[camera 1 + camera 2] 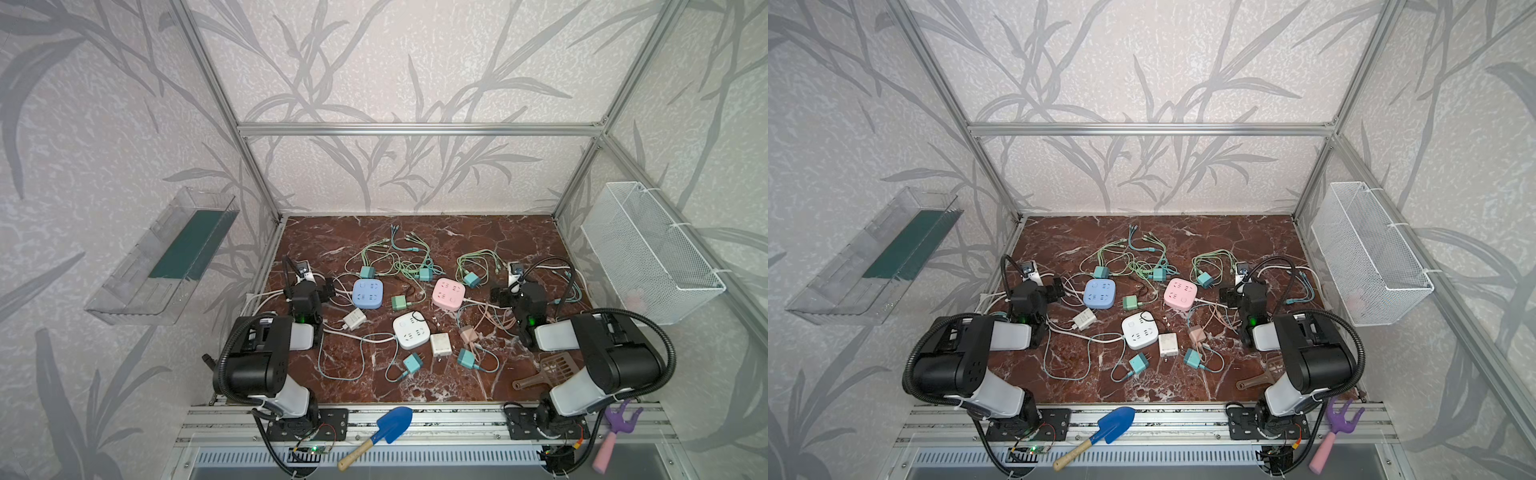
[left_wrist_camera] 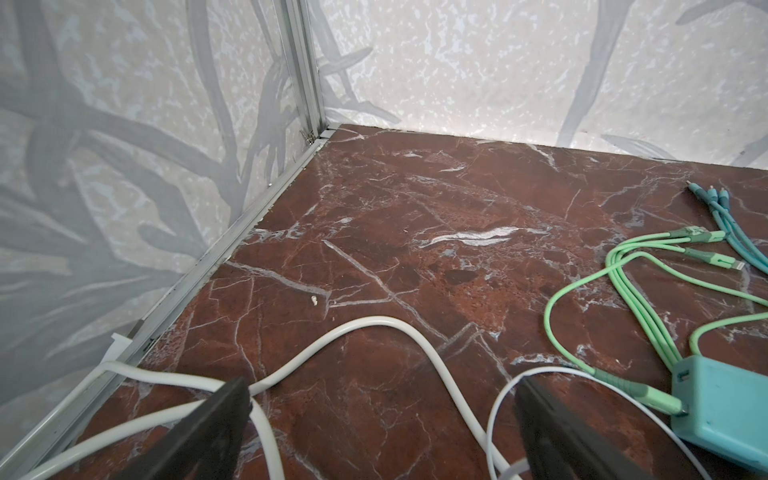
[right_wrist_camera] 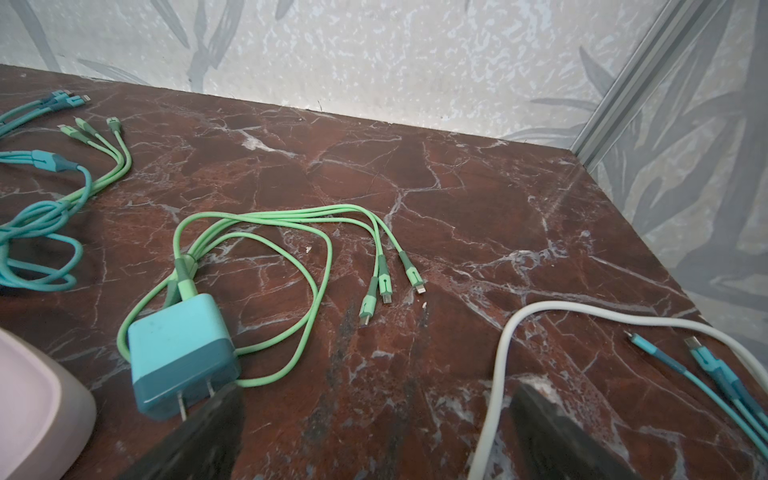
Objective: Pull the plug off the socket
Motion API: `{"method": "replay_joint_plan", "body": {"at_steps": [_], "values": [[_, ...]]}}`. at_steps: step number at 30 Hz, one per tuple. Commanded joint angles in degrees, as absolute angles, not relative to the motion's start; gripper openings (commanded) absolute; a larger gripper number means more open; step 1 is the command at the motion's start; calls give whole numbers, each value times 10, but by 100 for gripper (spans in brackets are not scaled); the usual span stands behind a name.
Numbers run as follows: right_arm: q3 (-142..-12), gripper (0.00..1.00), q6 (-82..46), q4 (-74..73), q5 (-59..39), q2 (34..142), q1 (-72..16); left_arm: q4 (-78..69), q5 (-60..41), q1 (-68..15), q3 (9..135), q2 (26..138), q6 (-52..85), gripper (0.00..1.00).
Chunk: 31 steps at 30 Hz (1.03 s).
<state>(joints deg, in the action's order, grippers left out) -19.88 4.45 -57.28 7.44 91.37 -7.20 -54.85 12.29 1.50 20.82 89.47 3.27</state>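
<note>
Beside right gripper (image 3: 380, 392) lies teal plug (image 3: 178, 353)

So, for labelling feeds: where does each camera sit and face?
Both top views: high in front, looking down over the marble table; left arm, right arm show.
Left wrist: faces back-left corner; open left gripper shows.
Right wrist: faces back-right corner; open right gripper shows.
Shared: teal charger by pink socket, also in both top views.
</note>
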Motion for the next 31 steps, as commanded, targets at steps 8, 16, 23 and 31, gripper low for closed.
{"method": "replay_joint_plan", "body": {"at_steps": [8, 16, 23, 31], "values": [[-210, 99, 41, -573, 81, 911, -72, -568, 134, 13, 202, 898, 36, 99], [-210, 99, 41, -573, 81, 911, -72, -568, 134, 13, 203, 897, 36, 99], [-210, 99, 40, -573, 81, 911, -72, -568, 134, 13, 202, 898, 36, 99], [-210, 99, 41, -573, 80, 911, -71, -568, 134, 13, 203, 898, 36, 99]]}}
